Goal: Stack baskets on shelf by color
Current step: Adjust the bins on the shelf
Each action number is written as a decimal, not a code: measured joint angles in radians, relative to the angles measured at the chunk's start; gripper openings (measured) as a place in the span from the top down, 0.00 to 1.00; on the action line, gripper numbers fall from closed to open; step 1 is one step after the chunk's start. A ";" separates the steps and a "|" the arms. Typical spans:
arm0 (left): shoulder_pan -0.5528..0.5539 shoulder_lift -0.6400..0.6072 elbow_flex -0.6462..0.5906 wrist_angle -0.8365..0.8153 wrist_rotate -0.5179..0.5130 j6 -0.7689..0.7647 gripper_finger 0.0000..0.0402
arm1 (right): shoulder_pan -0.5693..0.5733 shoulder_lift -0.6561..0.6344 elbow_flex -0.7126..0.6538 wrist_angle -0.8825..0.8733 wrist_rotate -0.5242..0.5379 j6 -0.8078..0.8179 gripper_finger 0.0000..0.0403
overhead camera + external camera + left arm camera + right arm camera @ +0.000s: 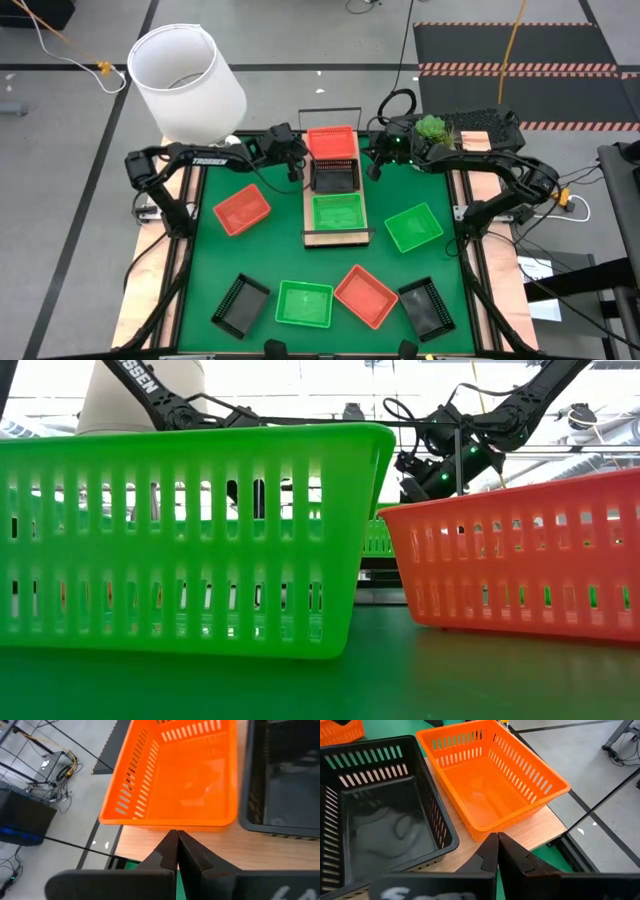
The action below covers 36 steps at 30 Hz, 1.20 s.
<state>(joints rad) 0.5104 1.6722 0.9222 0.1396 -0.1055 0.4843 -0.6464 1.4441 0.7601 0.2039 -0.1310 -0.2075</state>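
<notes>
The wooden shelf (338,236) lies at the middle of the green mat. It carries an orange basket (332,143) at its far end, a black basket (334,177) in the middle and a green basket (337,213) at its near end. My left gripper (296,170) is shut beside the shelf's left edge. In its wrist view its tips (176,837) stand over the wood, right at the orange basket's (175,775) side wall. My right gripper (376,168) is shut beside the shelf's right edge, its tips (496,841) at the orange basket's (490,775) other side. My left gripper's shut tips point slanting down at the lower edge of the orange basket's left side wall (172,823); whether they touch it I cannot tell. My right gripper's shut tips point slanting down at the foot of the basket's right side wall (482,832); touching or not, I cannot tell.
Loose baskets lie on the mat: orange (242,209) left of the shelf, green (414,227) right of it, and black (240,304), green (304,303), orange (365,295) and black (427,307) along the near edge. A white cylinder (187,80) and a plant (432,128) stand at the back.
</notes>
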 joint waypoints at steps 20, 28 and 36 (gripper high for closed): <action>0.033 0.000 0.000 0.051 0.004 -0.027 0.97 | 0.000 0.012 -0.001 0.010 -0.028 0.064 1.00; 0.034 0.000 0.001 0.092 0.017 -0.011 0.99 | 0.000 0.026 -0.001 0.010 -0.029 0.063 1.00; 0.035 0.000 0.001 0.117 0.027 -0.007 0.97 | 0.013 0.026 -0.001 0.010 -0.031 0.076 1.00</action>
<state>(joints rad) 0.5449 1.6718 0.9234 0.2569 -0.0788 0.4774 -0.6334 1.4704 0.7593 0.2136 -0.1623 -0.1318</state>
